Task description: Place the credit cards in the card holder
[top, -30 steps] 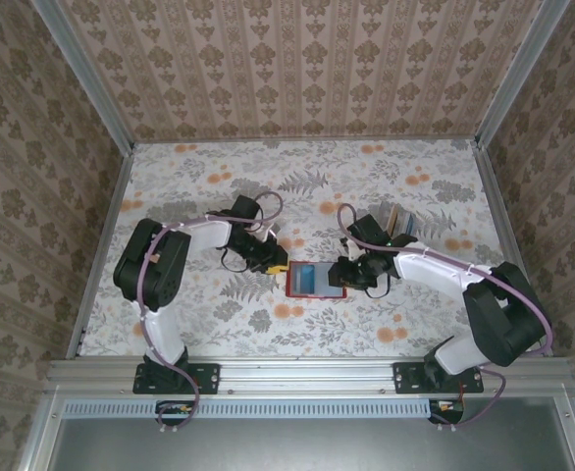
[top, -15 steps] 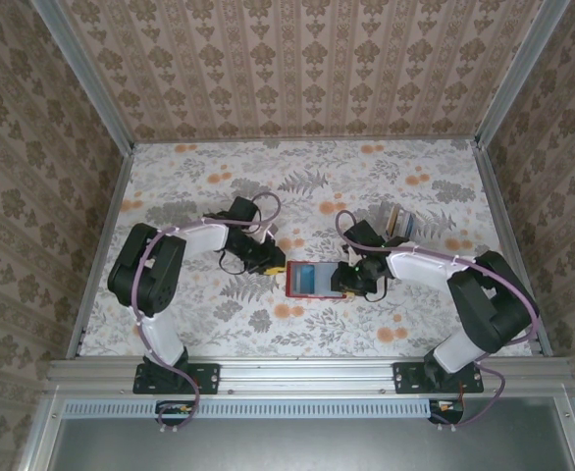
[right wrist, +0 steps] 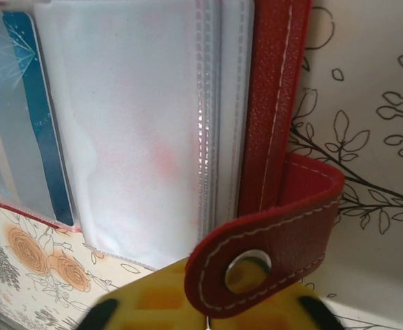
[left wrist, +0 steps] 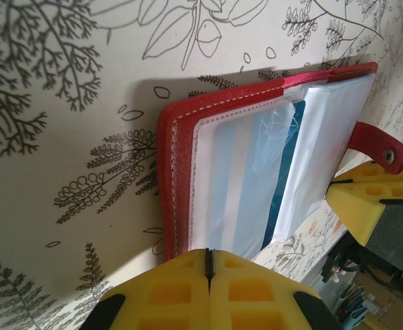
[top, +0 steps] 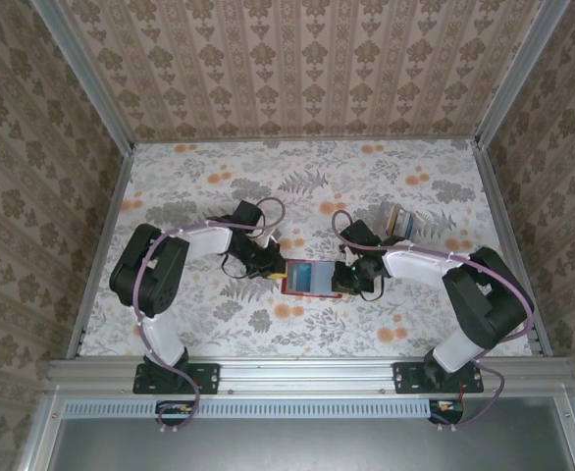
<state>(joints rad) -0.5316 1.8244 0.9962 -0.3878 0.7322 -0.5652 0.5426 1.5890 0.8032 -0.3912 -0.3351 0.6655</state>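
Since the card holder (top: 312, 278) lies lengthwise between them, left gripper (top: 277, 274) and right gripper (top: 350, 279), jaws pressed together, flank its ends equally close.

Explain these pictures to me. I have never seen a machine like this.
Two robot arms stand bolted at the near edge of a flowered table. One picture looks down from above; the other two come from cameras on the wrists. Between them is an open red card holder with a blue card in a see-through pocket. The left gripper is shut on one end, the right gripper on the other, by the snap strap. A small clear box stands farther back.
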